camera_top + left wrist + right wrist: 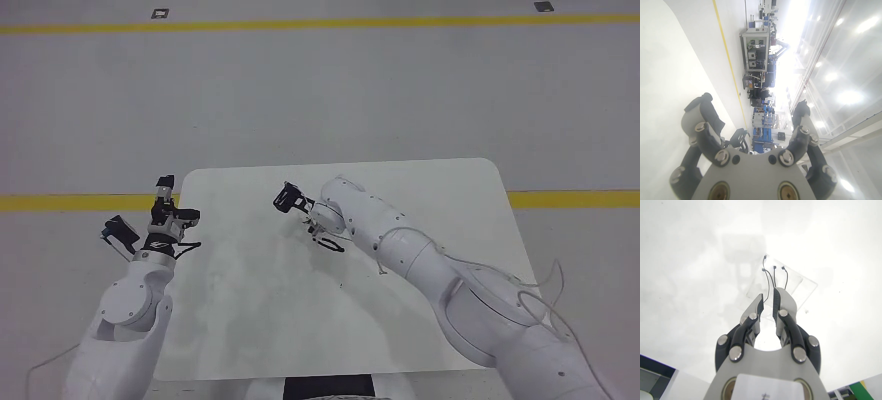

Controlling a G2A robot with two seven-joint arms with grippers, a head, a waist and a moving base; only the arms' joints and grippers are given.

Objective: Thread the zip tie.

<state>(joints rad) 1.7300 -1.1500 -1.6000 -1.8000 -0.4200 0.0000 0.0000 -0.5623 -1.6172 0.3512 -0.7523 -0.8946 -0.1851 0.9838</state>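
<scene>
Several thin black zip ties point(768, 279) lie on a clear plastic sheet point(800, 289) on the white table point(420, 300). Each has a small square head at its far end. My right gripper point(768, 298) hovers just over their tails, open by a narrow gap with nothing clamped. One tie runs beside the ribbed fingertips point(760, 303). In the top view the right gripper point(318, 234) is at the table's middle, with the zip ties point(334, 245) hidden under it. My left gripper point(176, 202) is wide open and empty at the table's left edge. In its wrist view the left gripper point(753, 108) faces out into the room.
The white table has bare surface all around the clear sheet. Its rounded left edge point(696, 62) runs past the left gripper. Yellow floor lines point(320, 22) cross the grey floor beyond the table.
</scene>
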